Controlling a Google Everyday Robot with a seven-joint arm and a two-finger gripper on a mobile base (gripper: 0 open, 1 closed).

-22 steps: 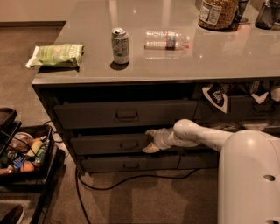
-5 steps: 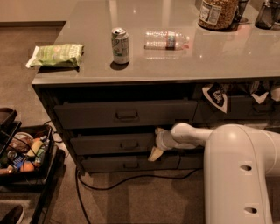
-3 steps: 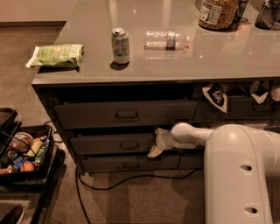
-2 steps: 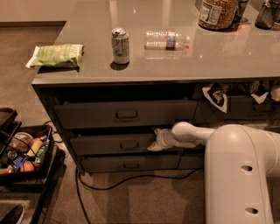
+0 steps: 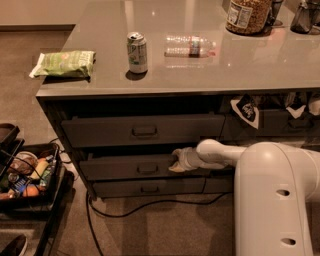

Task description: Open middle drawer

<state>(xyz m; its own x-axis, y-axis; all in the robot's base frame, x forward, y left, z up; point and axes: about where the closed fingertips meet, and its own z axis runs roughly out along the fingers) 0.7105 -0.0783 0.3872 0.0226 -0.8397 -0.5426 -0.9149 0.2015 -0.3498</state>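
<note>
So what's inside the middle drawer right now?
Nothing of its inside shows. Only the dark front of the middle drawer and its small handle are visible. The interior is hidden behind that front and beneath the top drawer. The gripper sits at the front's right end.

Grey glossy countertop, green snack bag flat at its left edge, soda can upright beside it, clear plastic bottle on its side mid-counter, jar at the back, my gripper below against the middle drawer front.
</note>
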